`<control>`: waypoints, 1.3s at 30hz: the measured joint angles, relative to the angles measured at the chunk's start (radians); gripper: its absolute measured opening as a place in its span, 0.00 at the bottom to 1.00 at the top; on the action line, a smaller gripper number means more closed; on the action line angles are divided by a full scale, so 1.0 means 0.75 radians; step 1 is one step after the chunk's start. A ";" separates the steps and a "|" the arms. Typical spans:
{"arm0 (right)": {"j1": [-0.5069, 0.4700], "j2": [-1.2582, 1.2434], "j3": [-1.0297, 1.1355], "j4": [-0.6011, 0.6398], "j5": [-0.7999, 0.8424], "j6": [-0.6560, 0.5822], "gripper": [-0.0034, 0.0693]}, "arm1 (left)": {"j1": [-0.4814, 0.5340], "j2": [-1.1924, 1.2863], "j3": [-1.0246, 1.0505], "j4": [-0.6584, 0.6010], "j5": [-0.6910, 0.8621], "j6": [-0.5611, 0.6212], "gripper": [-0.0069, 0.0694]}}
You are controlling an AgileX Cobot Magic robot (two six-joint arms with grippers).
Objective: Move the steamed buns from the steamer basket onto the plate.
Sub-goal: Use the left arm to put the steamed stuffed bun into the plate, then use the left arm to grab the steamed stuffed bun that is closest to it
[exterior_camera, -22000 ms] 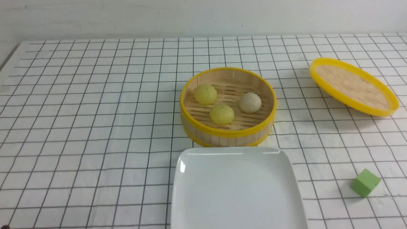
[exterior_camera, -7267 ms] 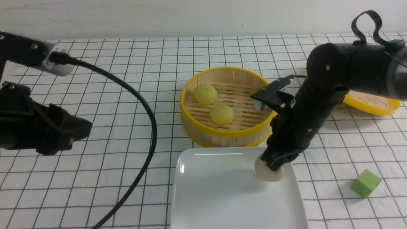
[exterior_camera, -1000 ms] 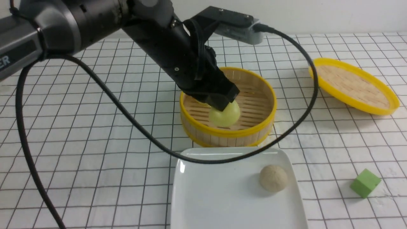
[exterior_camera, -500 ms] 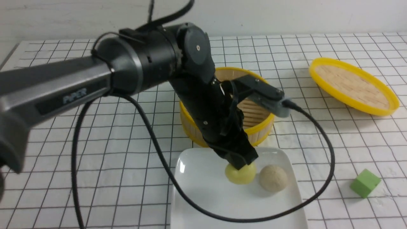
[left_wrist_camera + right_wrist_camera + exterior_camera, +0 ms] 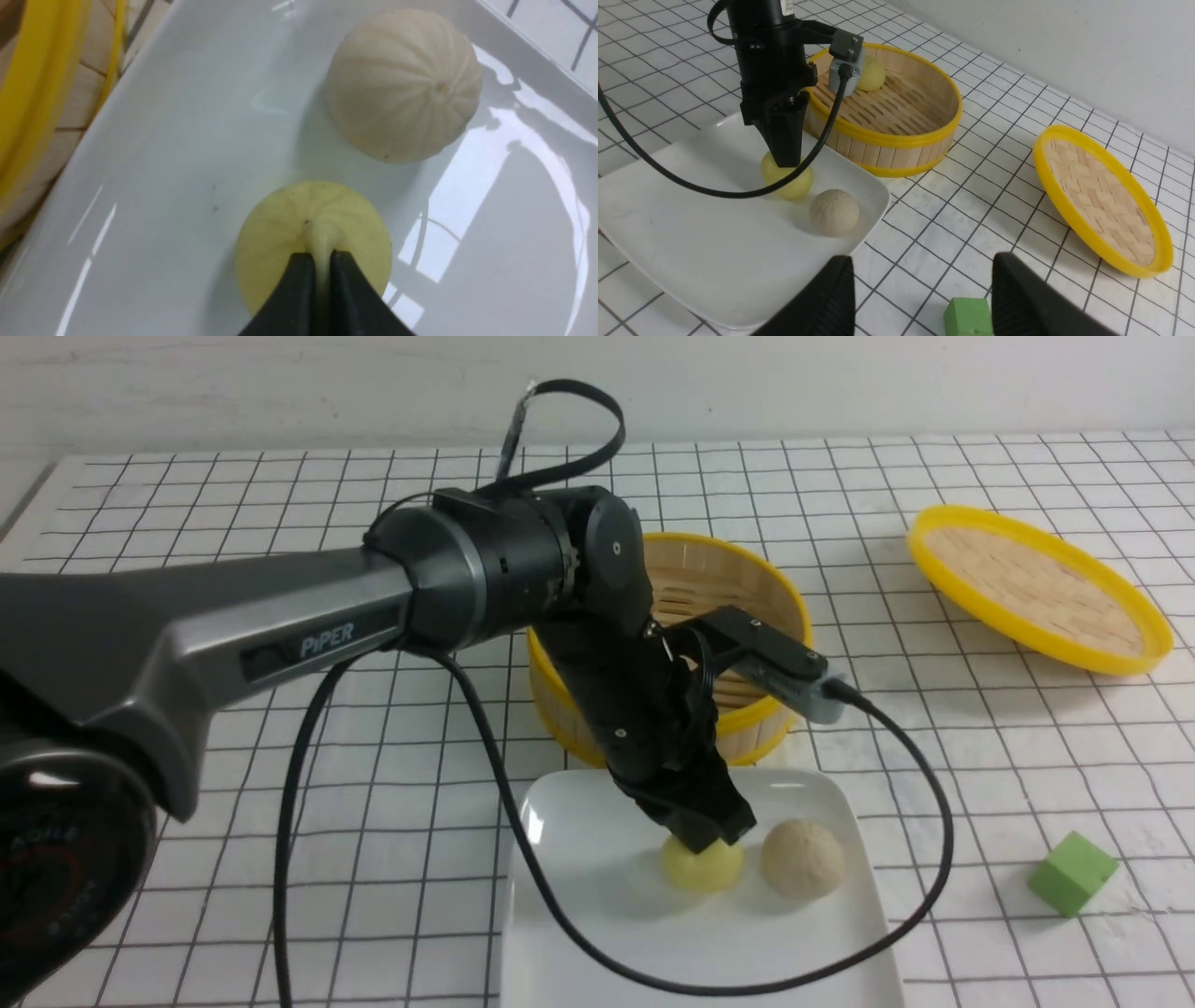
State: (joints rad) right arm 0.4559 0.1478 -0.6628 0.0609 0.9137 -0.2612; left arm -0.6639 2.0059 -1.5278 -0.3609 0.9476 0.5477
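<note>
My left gripper (image 5: pixel 708 835) is shut on the pinched top of a pale yellow steamed bun (image 5: pixel 702 870), which rests on the white square plate (image 5: pixel 597 933). In the left wrist view the two black fingers (image 5: pixel 299 280) squeeze that bun (image 5: pixel 280 224) at its crown. A beige-white bun (image 5: pixel 803 859) lies on the plate just to its right. Behind the plate stands the bamboo steamer basket (image 5: pixel 794 616); one more yellow bun (image 5: pixel 871 74) lies in it, hidden by my left arm in the front view. My right gripper (image 5: pixel 922 259) is open and empty, off the plate's right side.
A shallow yellow-rimmed woven lid (image 5: pixel 1036 586) lies tilted at the back right. A green cube (image 5: pixel 1072 873) sits right of the plate, well below my right gripper (image 5: pixel 969 317). The left arm's black cable (image 5: pixel 896 915) loops over the plate's front and right edge.
My left arm lifted the yellow bun out of the basket, swung toward me and set it down on the plate beside the beige bun. The right gripper is open again.
</note>
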 joint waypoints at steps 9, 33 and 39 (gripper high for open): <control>0.000 0.000 0.000 0.000 0.005 0.001 0.60 | 0.000 0.000 0.000 0.039 0.035 0.000 0.41; 0.000 0.000 0.000 0.000 0.005 0.001 0.60 | -0.001 -0.318 -0.431 0.519 0.259 -0.416 0.63; 0.000 0.000 0.000 0.000 0.005 0.001 0.60 | 0.000 -0.306 -0.435 0.904 0.213 -0.654 0.63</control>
State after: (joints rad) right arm 0.4559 0.1478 -0.6628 0.0609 0.9177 -0.2605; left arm -0.6638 1.7761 -1.8542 0.3174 1.1075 0.0568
